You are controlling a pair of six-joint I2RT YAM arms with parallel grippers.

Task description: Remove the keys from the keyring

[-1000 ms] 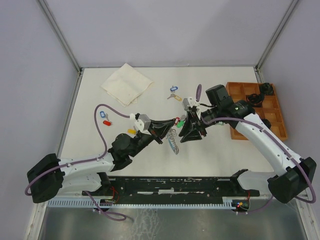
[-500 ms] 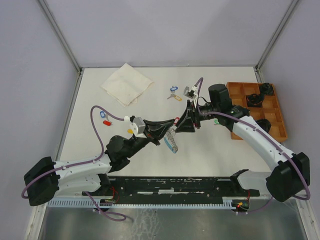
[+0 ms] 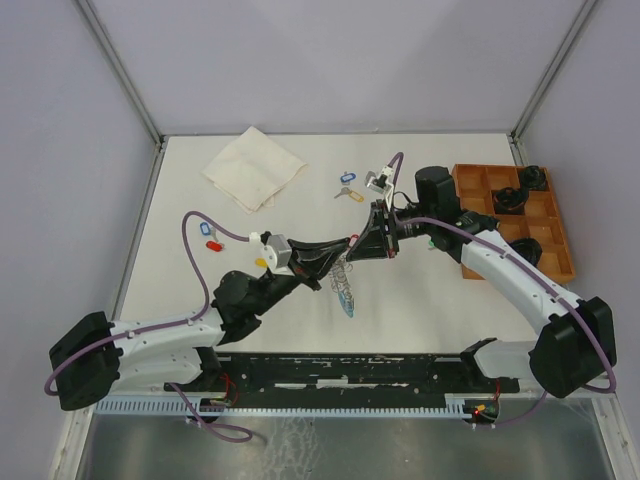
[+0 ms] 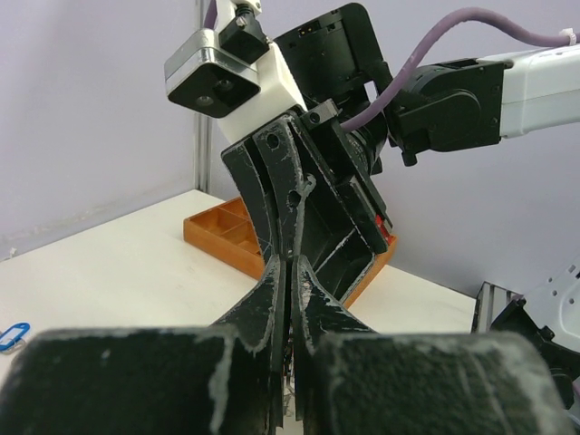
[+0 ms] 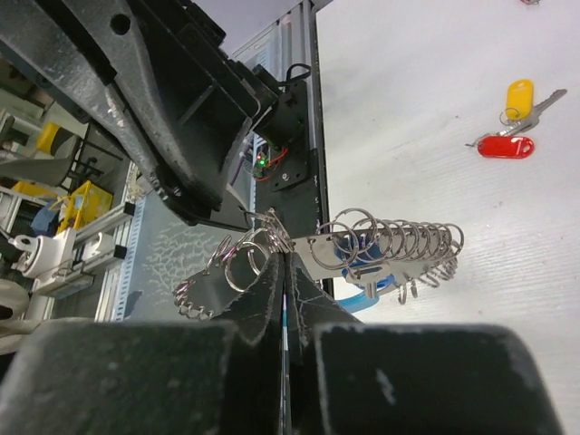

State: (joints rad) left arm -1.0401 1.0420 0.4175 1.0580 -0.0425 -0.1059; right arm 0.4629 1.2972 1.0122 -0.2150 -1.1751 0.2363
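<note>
From above, the left gripper (image 3: 330, 262) and right gripper (image 3: 360, 255) meet tip to tip over the middle of the table (image 3: 430, 320). The keyring (image 3: 346, 285) hangs from that meeting point, its light-blue end lowest. The two black claws cover the top of the loop, so the grip itself is hidden here. Loose keys lie well apart from it: a blue-tagged one (image 3: 347, 177) behind, and a blue (image 3: 207, 229), a red (image 3: 214, 244) and a yellow (image 3: 263, 262) one beside the left arm. A folded cloth (image 3: 253, 167) sits at the far left. An orange tray (image 3: 500, 265) with dark items in its compartments stands on the right.

In the left wrist view, the left gripper (image 4: 288, 299) has its fingers pressed flat together. The right gripper (image 4: 288, 245) comes down onto their tips and fills the centre, with the orange tray (image 4: 227, 231) behind it. The keyring is blocked from sight here.

In the right wrist view, the right gripper (image 5: 285, 267) is closed to a thin slit. At its tips it pinches thin wire rings of the keyring (image 5: 210, 288). The keyring (image 5: 390, 240) shows as a row of small rings strung along the loop, with a bit of blue band below. The left gripper (image 5: 245, 216) clamps the loop's upper end from the upper left. The red (image 5: 506, 146) and yellow (image 5: 518, 93) loose keys lie on the table beyond.
</note>
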